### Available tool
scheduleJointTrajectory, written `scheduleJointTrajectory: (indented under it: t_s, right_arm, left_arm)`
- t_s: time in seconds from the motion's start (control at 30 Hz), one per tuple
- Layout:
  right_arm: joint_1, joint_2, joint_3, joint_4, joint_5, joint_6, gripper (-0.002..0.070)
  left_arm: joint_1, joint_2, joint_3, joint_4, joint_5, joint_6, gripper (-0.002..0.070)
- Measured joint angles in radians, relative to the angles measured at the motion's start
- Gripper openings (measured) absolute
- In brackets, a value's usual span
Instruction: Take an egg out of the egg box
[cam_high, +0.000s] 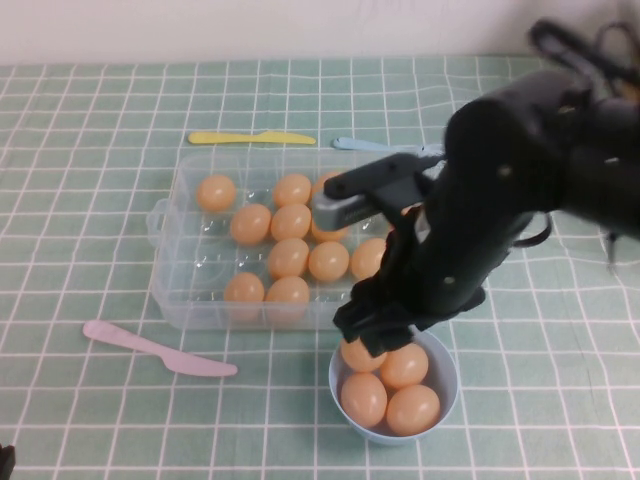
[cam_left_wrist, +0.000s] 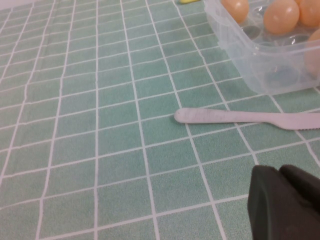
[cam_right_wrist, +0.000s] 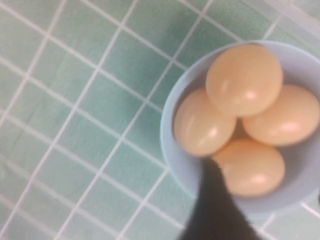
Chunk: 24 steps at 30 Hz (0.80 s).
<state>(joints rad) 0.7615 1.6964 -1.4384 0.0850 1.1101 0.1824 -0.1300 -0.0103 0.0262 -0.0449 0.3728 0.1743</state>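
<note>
The clear egg box (cam_high: 190, 290) stands mid-table with several orange-tan eggs in it, such as one egg (cam_high: 288, 257). Its corner shows in the left wrist view (cam_left_wrist: 270, 65). My right gripper (cam_high: 372, 335) hangs over the far rim of a light-blue bowl (cam_high: 445, 400) that holds several eggs. In the right wrist view the gripper (cam_right_wrist: 264, 181) is open, with one finger (cam_right_wrist: 214, 200) beside an egg (cam_right_wrist: 250, 167) lying in the bowl (cam_right_wrist: 172, 150). My left gripper (cam_left_wrist: 281, 172) is shut and empty, well above the cloth near the table's front left.
A pink plastic knife (cam_high: 160, 350) lies in front of the box and shows in the left wrist view (cam_left_wrist: 240, 116). A yellow knife (cam_high: 250, 138) and a blue fork (cam_high: 385, 147) lie behind the box. A green checked cloth covers the table.
</note>
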Motion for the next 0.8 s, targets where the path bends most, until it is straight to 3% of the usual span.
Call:
scheduleJointTrajectory:
  t_s: [0.13, 0.23, 0.3, 0.5, 0.8]
  right_arm:
    - [0.006, -0.095, 0.000, 0.000, 0.050, 0.001, 0.0251]
    - [0.013, -0.161, 0.000, 0.000, 0.101, 0.001, 0.0082]
    - [0.017, -0.196, 0.000, -0.003, 0.116, -0.005, 0.0029]
    - [0.019, -0.337, 0.061, -0.001, 0.122, -0.071, -0.0011]
    - [0.019, -0.650, 0.353, 0.001, 0.135, -0.077, -0.0015]
  left_arm:
    - [0.000, 0.000, 0.000, 0.000, 0.000, 0.000, -0.0003]
    - [0.000, 0.000, 0.000, 0.000, 0.000, 0.000, -0.0003]
    - [0.000, 0.000, 0.000, 0.000, 0.000, 0.000, -0.0003]
    - [0.000, 0.000, 0.000, 0.000, 0.000, 0.000, -0.0003]
    - [0.000, 0.000, 0.000, 0.000, 0.000, 0.000, -0.0003]
